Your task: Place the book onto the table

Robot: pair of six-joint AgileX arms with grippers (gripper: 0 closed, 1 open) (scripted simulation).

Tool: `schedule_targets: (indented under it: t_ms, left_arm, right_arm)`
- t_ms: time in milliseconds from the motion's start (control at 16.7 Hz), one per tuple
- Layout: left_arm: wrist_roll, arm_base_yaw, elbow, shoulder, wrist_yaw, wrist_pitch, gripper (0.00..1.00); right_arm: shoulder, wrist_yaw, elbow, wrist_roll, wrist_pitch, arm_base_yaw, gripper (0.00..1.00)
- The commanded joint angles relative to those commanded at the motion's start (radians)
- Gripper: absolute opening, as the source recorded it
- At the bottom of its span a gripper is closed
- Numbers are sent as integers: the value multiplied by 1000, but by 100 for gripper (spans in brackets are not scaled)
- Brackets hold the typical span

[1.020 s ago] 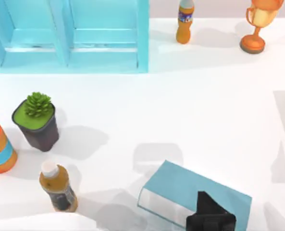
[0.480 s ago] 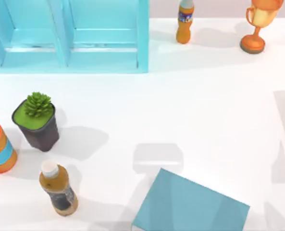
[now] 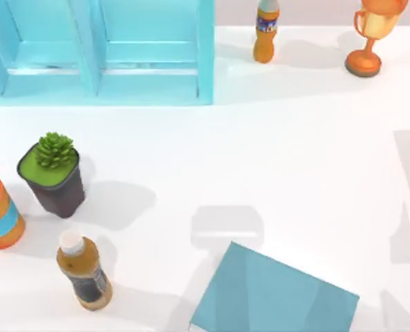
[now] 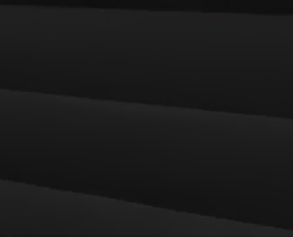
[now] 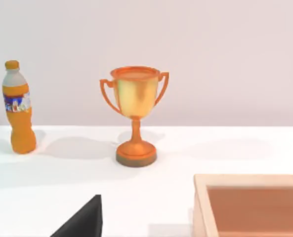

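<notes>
Teal-blue book (image 3: 274, 294) is seen lying flat at table (image 3: 294, 152) near edge, at rest and no longer raised; dark gripper gone from cover. Grip state cannot be told; left wrist view dark. Placement probably finished.

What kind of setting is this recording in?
Apparently a simulated tabletop test scene: a plain white table holding unrelated props, a cyan shelf unit, a trophy and a potted plant.

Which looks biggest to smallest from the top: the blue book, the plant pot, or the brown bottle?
1. Light teal-blue hardcover book, partly cut off.
2. Dark pot with green succulent.
3. Brown white-capped bottle, close to the pot; height may mislead.
</notes>
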Motion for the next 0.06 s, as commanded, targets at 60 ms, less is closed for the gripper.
schedule_targets:
  t_ms: [60]
  left_arm:
    - [0,0,0,0,0,0,100]
  right_arm:
    - [0,0,0,0,0,0,100]
